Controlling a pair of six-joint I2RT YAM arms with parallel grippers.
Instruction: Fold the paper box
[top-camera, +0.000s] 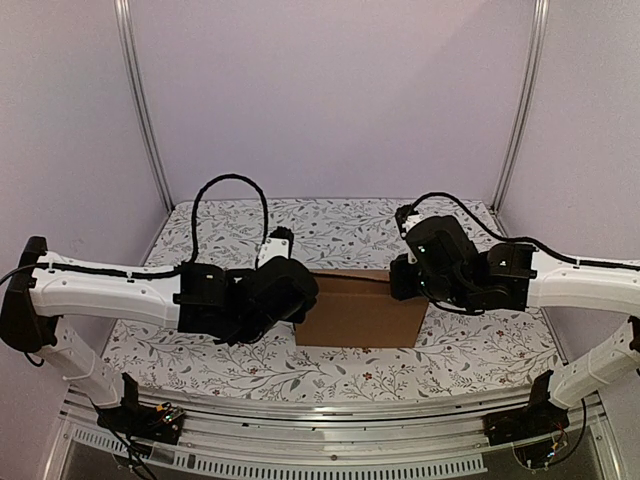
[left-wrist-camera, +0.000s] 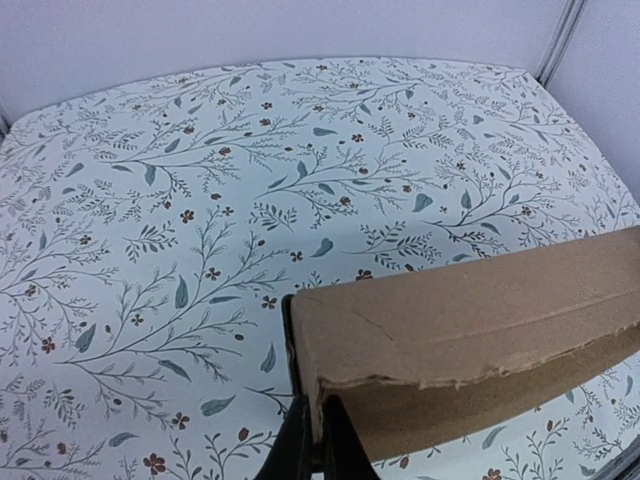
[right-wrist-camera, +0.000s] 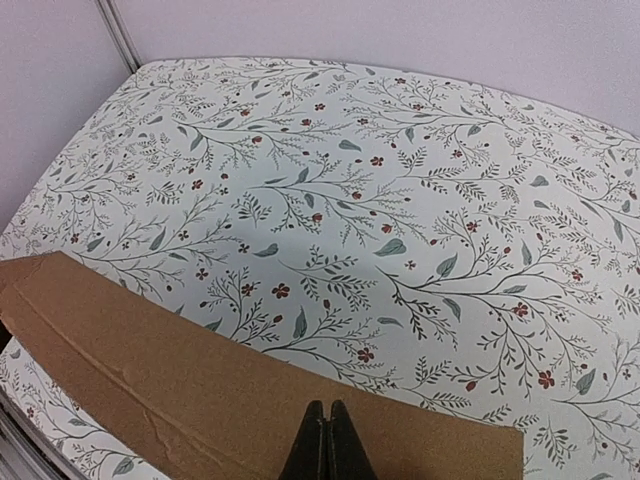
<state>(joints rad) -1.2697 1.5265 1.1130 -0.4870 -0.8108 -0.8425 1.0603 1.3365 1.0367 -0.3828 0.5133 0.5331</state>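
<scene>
From above, the paper box (top-camera: 355, 310) sits in the middle of the counter (top-camera: 200, 360). Left wrist: your left jaws pinch its corner wall tight. Right wrist: your right jaws are shut at its edge. If you pull apart, it could tear.

A white tablecloth (top-camera: 480, 350) printed with leafy sprigs is spread flat; behind it, lilac walls (top-camera: 330, 90) and a metal post (top-camera: 142, 100) are seen.
</scene>
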